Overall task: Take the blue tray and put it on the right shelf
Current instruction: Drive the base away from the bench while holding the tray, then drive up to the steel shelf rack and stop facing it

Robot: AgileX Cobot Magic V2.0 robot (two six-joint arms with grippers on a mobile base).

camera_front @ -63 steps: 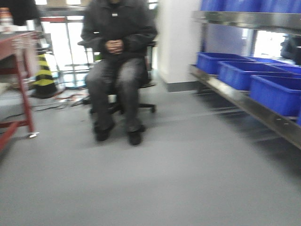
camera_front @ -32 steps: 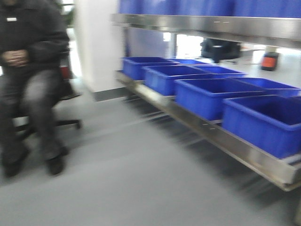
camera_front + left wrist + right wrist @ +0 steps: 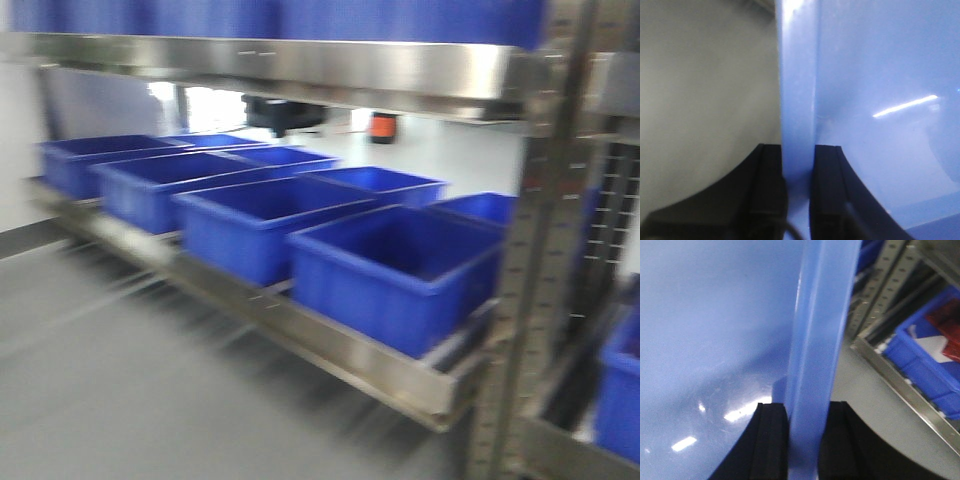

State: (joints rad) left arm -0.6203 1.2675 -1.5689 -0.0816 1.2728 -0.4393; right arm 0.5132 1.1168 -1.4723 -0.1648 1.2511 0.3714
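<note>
The blue tray (image 3: pixel 880 90) fills most of the left wrist view, light periwinkle and glossy. My left gripper (image 3: pixel 798 170) is shut on its rim, one black finger on each side of the wall. In the right wrist view the blue tray (image 3: pixel 715 330) shows again, with my right gripper (image 3: pixel 807 425) shut on the opposite rim. The right shelf (image 3: pixel 340 345), a stainless-steel rack with a broad front lip and a perforated post (image 3: pixel 535 260), stretches across the front view. Neither gripper nor the tray shows in the front view.
Several deep dark blue bins (image 3: pixel 390 270) stand in a row on the lower shelf level. An upper steel shelf (image 3: pixel 300 65) carries more blue bins. Grey floor (image 3: pixel 120 380) lies at the left. Another blue bin (image 3: pixel 930 360) sits low in the rack.
The front view has swung right: the seated person and red-framed table have left the picture, and the steel rack with its blue bins now fills it, closer.
</note>
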